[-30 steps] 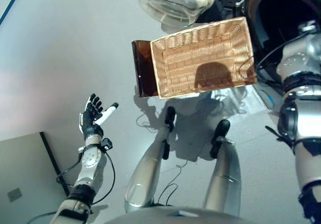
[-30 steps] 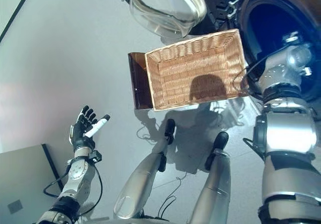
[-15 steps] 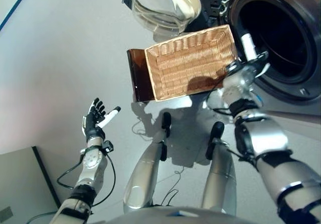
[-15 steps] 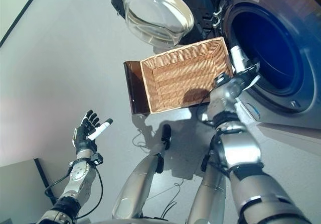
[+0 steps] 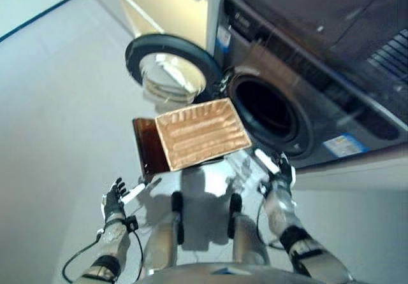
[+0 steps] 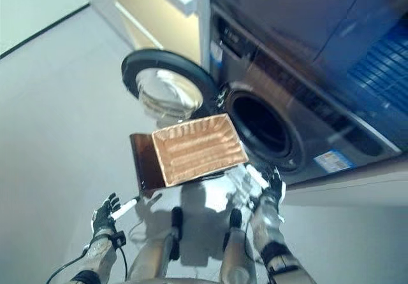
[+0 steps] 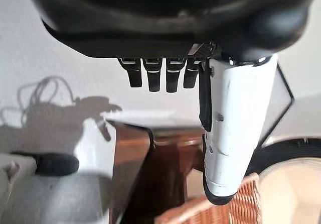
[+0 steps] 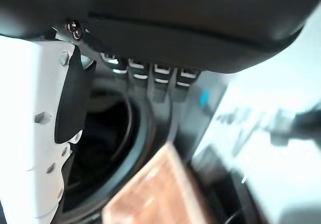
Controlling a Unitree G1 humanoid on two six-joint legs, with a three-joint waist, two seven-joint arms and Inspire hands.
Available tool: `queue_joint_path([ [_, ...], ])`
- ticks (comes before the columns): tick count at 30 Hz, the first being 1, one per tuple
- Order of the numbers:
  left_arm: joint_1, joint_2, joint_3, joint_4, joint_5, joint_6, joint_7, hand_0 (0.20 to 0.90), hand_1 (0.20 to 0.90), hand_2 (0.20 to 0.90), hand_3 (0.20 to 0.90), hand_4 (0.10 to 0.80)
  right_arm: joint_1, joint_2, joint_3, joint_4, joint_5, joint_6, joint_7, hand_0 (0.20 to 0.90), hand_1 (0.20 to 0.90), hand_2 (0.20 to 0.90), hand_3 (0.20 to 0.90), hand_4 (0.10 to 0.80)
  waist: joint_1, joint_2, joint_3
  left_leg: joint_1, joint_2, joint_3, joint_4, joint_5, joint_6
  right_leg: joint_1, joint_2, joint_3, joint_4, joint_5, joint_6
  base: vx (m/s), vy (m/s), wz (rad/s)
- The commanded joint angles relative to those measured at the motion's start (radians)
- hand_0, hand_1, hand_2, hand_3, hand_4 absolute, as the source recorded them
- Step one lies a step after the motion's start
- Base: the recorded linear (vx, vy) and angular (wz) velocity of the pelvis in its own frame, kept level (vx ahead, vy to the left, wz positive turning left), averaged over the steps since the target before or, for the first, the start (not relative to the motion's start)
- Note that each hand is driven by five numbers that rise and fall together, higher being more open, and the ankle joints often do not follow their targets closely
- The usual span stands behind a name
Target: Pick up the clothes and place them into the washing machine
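At the lower left of the left eye view the left hand (image 5: 115,198) hangs over bare floor (image 5: 57,106), its fingers (image 7: 150,78) straight and apart, nothing in them; it sits much as it did a second ago. The whole picture has swung upward since then, so the camera has lifted, not the things. Up and to the right of that hand stands the wicker basket (image 5: 201,132) on a dark brown stand (image 5: 145,149), and the basket is empty: no clothes show in it, on the floor, or in either hand. Above the basket the round glass door (image 5: 167,71) is swung wide open. To the right of the basket gapes the dark drum opening (image 5: 268,109) of the washing machine (image 5: 319,61). At the lower right the right hand (image 5: 278,177), which a second ago was up at the drum's mouth, now sits nearer the body, its fingers (image 8: 160,81) straight and apart and holding nothing. I judge the clothes are already in the drum, though its dark inside hides them, and the arm is pulling back after the drop.
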Motion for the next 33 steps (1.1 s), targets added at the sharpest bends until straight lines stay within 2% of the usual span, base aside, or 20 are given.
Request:
queue_joint_path([
  [1,-0.019,0.056,-0.013,0.065,0.161,0.001,0.013,0.900,0.900,0.900,0.900,0.800,0.000,-0.050,0.039,0.032,-0.212,0.013,0.057,0.900,0.900,0.900,0.900,0.800,0.001,0.027,-0.104,0.008,0.001,-0.009,0.004,-0.015,-0.072,0.076,0.021,-0.011,-0.031,-0.016,0.006,0.194,-0.028,-0.32],
  [7,0.016,0.022,-0.049,0.121,0.273,0.032,-0.061,0.900,0.900,0.900,0.900,0.800,0.066,-0.049,0.145,0.314,-0.568,0.126,0.114,0.900,0.900,0.900,0.900,0.800,0.001,0.014,-0.195,0.138,-0.003,0.018,-0.047,-0.037,-0.071,0.191,0.011,0.008,-0.140,0.025,0.029,0.095,-0.010,-0.12],
  [8,0.016,0.022,-0.049,0.121,0.273,0.032,-0.061,0.900,0.900,0.900,0.900,0.800,0.065,-0.048,0.145,0.315,-0.569,0.125,0.114,0.900,0.900,0.900,0.900,0.800,0.002,0.014,-0.194,0.141,-0.003,0.018,-0.048,-0.037,-0.071,0.194,0.011,0.008,-0.142,0.026,0.029,0.128,0.007,-0.07],
  [9,0.031,0.003,-0.049,0.140,0.282,0.049,-0.082,0.900,0.900,0.900,0.900,0.800,0.090,-0.036,0.137,0.365,-0.602,0.140,0.117,0.900,0.900,0.900,0.900,0.800,0.002,0.018,-0.229,0.181,-0.004,0.032,-0.079,-0.039,-0.070,0.230,0.006,0.004,-0.172,0.026,0.037,0.091,0.012,-0.07],
  [14,0.064,-0.023,-0.058,0.189,0.302,0.092,-0.158,0.900,0.900,0.900,0.900,0.800,0.124,-0.015,0.124,0.521,-0.713,0.210,0.161,0.900,0.900,0.900,0.900,0.800,-0.002,0.016,-0.266,0.258,-0.002,0.027,-0.117,-0.044,-0.061,0.295,0.012,0.013,-0.165,0.001,0.033,0.123,-0.006,-0.10],
  [21,0.077,-0.046,-0.095,0.188,0.323,0.120,-0.222,0.900,0.900,0.900,0.900,0.800,0.115,-0.023,0.105,0.538,-0.724,0.229,0.175,0.900,0.900,0.900,0.900,0.800,-0.014,0.023,-0.292,0.297,-0.001,0.024,-0.123,-0.061,-0.059,0.330,0.007,0.006,-0.170,-0.010,0.031,0.058,0.007,0.06],
  [33,0.068,-0.058,-0.171,0.184,0.399,0.138,-0.253,0.900,0.900,0.900,0.900,0.800,0.091,-0.018,0.192,0.482,-0.762,0.224,0.197,0.900,0.900,0.900,0.900,0.800,-0.024,0.030,-0.288,0.310,0.016,0.023,-0.124,-0.061,-0.064,0.339,0.018,0.016,-0.166,-0.026,0.024,0.003,-0.001,-0.01],
])
